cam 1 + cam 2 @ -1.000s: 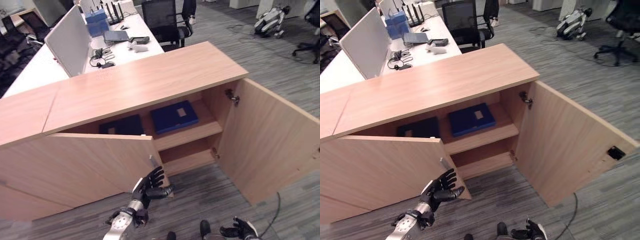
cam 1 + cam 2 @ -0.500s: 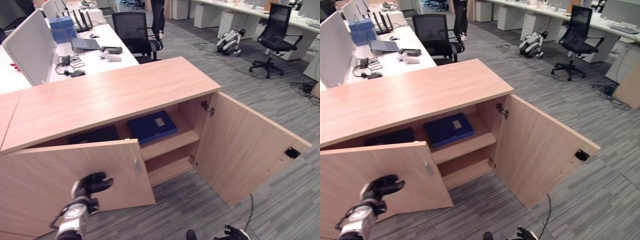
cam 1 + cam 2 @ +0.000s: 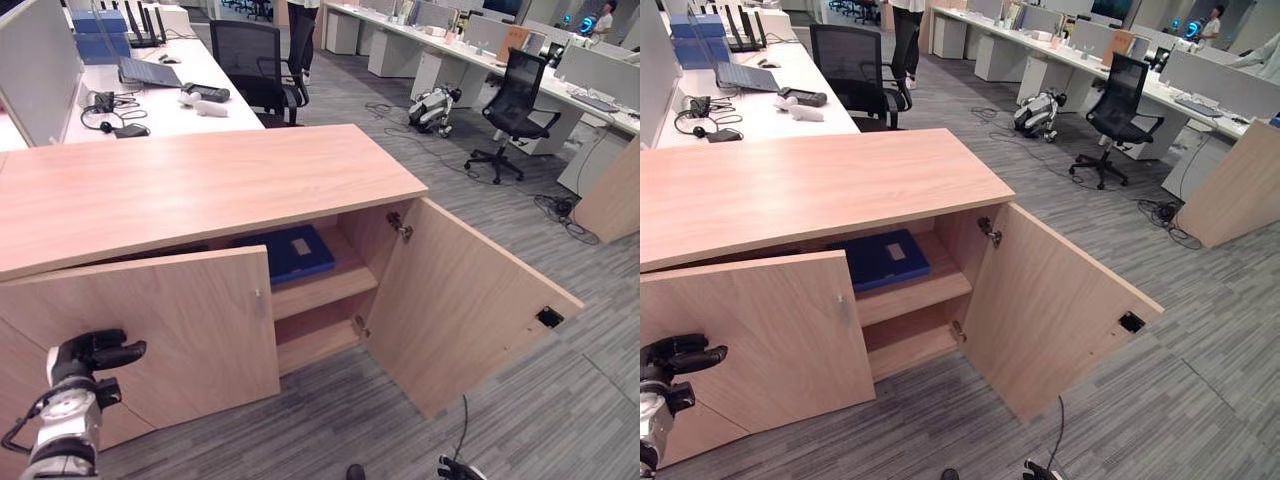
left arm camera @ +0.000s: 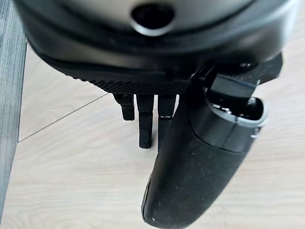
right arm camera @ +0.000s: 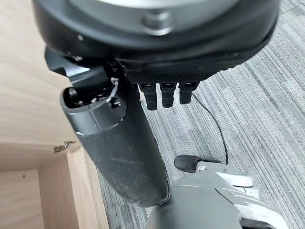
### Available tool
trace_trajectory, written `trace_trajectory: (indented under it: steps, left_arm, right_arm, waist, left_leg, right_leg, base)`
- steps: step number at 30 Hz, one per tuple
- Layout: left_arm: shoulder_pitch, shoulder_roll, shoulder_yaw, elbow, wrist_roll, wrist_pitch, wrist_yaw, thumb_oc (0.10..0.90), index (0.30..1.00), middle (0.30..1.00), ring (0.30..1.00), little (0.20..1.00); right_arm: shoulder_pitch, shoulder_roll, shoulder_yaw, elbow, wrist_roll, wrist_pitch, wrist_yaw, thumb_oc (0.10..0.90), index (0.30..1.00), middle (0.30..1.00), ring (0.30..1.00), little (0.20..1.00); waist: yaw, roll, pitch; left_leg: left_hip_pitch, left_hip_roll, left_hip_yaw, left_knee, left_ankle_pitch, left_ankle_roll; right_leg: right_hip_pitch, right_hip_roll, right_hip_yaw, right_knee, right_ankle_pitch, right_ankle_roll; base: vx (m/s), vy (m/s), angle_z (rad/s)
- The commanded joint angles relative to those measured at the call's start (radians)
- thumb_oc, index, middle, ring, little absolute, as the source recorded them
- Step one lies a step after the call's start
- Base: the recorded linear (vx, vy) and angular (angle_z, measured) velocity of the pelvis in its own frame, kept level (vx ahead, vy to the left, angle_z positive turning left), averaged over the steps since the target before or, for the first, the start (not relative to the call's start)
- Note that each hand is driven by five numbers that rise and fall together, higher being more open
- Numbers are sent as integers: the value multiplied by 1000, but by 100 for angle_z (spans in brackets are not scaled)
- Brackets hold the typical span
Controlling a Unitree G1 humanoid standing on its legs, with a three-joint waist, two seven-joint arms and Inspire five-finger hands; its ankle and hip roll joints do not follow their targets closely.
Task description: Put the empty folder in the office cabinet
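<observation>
The wooden office cabinet (image 3: 200, 185) stands in front of me. Its right door (image 3: 465, 300) is wide open and its left door (image 3: 170, 325) is partly shut. A blue folder (image 3: 295, 252) lies flat on the upper shelf inside. My left hand (image 3: 88, 352) is low at the left, open, in front of the left door's face. In the left wrist view its fingers (image 4: 145, 121) point straight at the wood panel and hold nothing. My right hand (image 5: 119, 143) hangs open over the carpet beside the open door, and its tip shows at the bottom edge (image 3: 455, 468).
Behind the cabinet runs a white desk (image 3: 150, 100) with a laptop, cables and blue boxes. A black office chair (image 3: 250, 55) and a person stand beyond it. Another chair (image 3: 510, 100) and a robot dog (image 3: 430, 105) are on the grey carpet to the right.
The camera has swung, shifting the whole scene. My left hand has gone from the left door's free edge to its front face, and the door now stands closer to shut.
</observation>
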Motion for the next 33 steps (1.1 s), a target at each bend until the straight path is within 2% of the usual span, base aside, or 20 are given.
trace_trajectory:
  steps: [1, 4, 5, 6, 8, 9, 10, 11, 13, 16, 19, 23, 24, 28, 29, 31, 33]
  left_arm:
    - [-220, 45, 36, -41, -48, -140, 33, 800, 900, 900, 900, 900]
    - [-146, -66, 37, -170, -66, -158, 38, 800, 900, 900, 900, 900]
    - [-19, -211, 8, -360, -52, -164, 26, 800, 900, 900, 900, 900]
    - [-15, -214, 9, -365, -49, -162, 28, 800, 900, 900, 900, 900]
    - [71, -303, -38, -431, -13, -150, 1, 800, 900, 900, 900, 900]
    - [72, -304, -38, -431, -13, -149, 1, 800, 900, 900, 900, 900]
    - [103, -326, -60, -450, 14, -144, -13, 800, 900, 900, 900, 900]
    - [204, -382, -132, -491, 75, -126, -60, 800, 900, 900, 900, 900]
    - [241, -413, -177, -494, 96, -116, -76, 800, 900, 900, 900, 900]
    - [280, -430, -236, -498, 131, -106, -115, 800, 900, 900, 900, 900]
    - [317, -433, -274, -509, 156, -93, -145, 800, 900, 900, 900, 900]
    - [333, -446, -274, -503, 136, -81, -153, 800, 900, 900, 900, 900]
    - [333, -447, -274, -503, 136, -81, -153, 800, 900, 900, 900, 900]
    - [338, -461, -291, -499, 143, -71, -159, 800, 900, 900, 900, 900]
    - [340, -464, -294, -500, 142, -69, -160, 800, 900, 900, 900, 900]
    - [340, -468, -294, -498, 140, -69, -159, 800, 900, 900, 900, 900]
    - [338, -479, -302, -491, 136, -70, -160, 800, 900, 900, 900, 900]
  right_arm:
    - [-27, -38, 22, -21, 33, -40, 1, 800, 900, 900, 900, 900]
    - [-53, -30, 11, -12, 22, -38, -15, 800, 900, 900, 900, 900]
    - [-76, -17, -24, 3, 18, -31, -32, 800, 900, 900, 900, 900]
    - [-75, -19, -24, 4, 18, -31, -32, 800, 900, 900, 900, 900]
    - [-87, -6, -48, 11, 22, -28, -40, 800, 900, 900, 900, 900]
    - [-87, -6, -48, 11, 22, -28, -40, 800, 900, 900, 900, 900]
    - [-89, -5, -61, 15, 21, -27, -41, 800, 900, 900, 900, 900]
    - [-112, -3, -83, 21, 14, -23, -56, 800, 900, 900, 900, 900]
    - [-127, -11, -91, 36, 9, -20, -62, 800, 900, 900, 900, 900]
    - [-107, -10, -93, 41, 4, -17, -56, 800, 900, 900, 900, 900]
    - [-93, -28, -94, 43, 3, -25, -51, 800, 900, 900, 900, 900]
    - [-95, -53, -90, 46, 1, -30, -54, 800, 900, 900, 900, 900]
    - [-95, -54, -89, 46, 1, -31, -54, 800, 900, 900, 900, 900]
    - [-107, -74, -96, 43, 27, -40, -67, 800, 900, 900, 900, 900]
    - [-111, -76, -93, 42, 33, -41, -65, 800, 900, 900, 900, 900]
    - [-114, -78, -88, 40, 33, -42, -63, 800, 900, 900, 900, 900]
    - [-126, -86, -72, 42, 32, -42, -60, 800, 900, 900, 900, 900]
  waist:
    - [-24, 81, -20]
    - [-4, 86, 2]
    - [22, 99, 34]
    - [22, 101, 32]
    - [27, 113, 50]
    - [27, 113, 50]
    - [29, 118, 60]
    - [57, 121, 58]
    - [67, 130, 60]
    - [59, 114, 46]
    - [46, 130, 29]
    - [32, 162, 22]
    - [32, 164, 22]
    - [14, 209, 32]
    - [10, 215, 36]
    - [7, 221, 40]
    - [3, 224, 55]
  left_leg:
    - [1, 13, -15, -2, -45, -27]
    - [3, 12, -10, -2, -46, -20]
    - [5, 17, -3, -2, -43, -12]
    - [5, 16, -3, -2, -43, -12]
    - [7, 18, -2, -2, -42, -8]
    - [7, 18, -2, -2, -42, -8]
    - [13, 23, 3, -1, -46, -9]
    - [13, 30, 27, -2, -61, -23]
    - [7, 45, 21, -2, -64, -35]
    - [1, 41, 13, -2, -73, -52]
    - [-3, 71, 11, -2, -60, -83]
    - [-9, 135, 13, -2, -30, -121]
    - [-9, 137, 13, -2, -30, -123]
    - [-16, 217, 36, 58, 40, -170]
    - [-21, 226, 32, 78, 68, -176]
    - [-24, 235, 24, 102, 88, -183]
    - [-35, 243, -8, 185, 135, -190]
  right_leg:
    - [80, -97, 45, 114, -155, 125]
    - [52, -97, 4, 166, -151, 129]
    - [11, -108, -88, 259, -139, 146]
    - [9, -109, -89, 262, -141, 146]
    - [-38, -125, -140, 348, -106, 169]
    - [-39, -125, -140, 349, -106, 169]
    - [-64, -133, -154, 387, -79, 171]
    - [-38, -254, -244, 254, -64, 159]
    - [-54, -307, -245, 195, 0, 154]
    - [-26, -315, -207, 108, 22, 165]
    - [-7, -289, -227, 72, 10, 162]
    - [17, -236, -241, 39, -32, 139]
    - [18, -233, -242, 38, -33, 138]
    - [51, -166, -255, 7, -83, 100]
    - [56, -154, -250, 3, -89, 93]
    - [62, -141, -245, 1, -95, 86]
    - [74, -118, -229, -5, -107, 67]
  base:
    - [-46, 15, 0]
    - [-88, 30, 4]
    - [-130, 39, 0]
    - [-126, 45, -1]
    - [-41, 26, 7]
    - [-40, -2, 4]
    - [36, -199, -17]
    - [37, -257, -55]
    - [84, -277, -67]
    - [109, -218, -5]
    - [123, -243, 25]
    - [75, -208, -8]
    - [70, -203, -14]
    - [81, -182, -13]
    - [39, -107, -11]
    - [60, -107, -17]
    - [82, -127, -24]
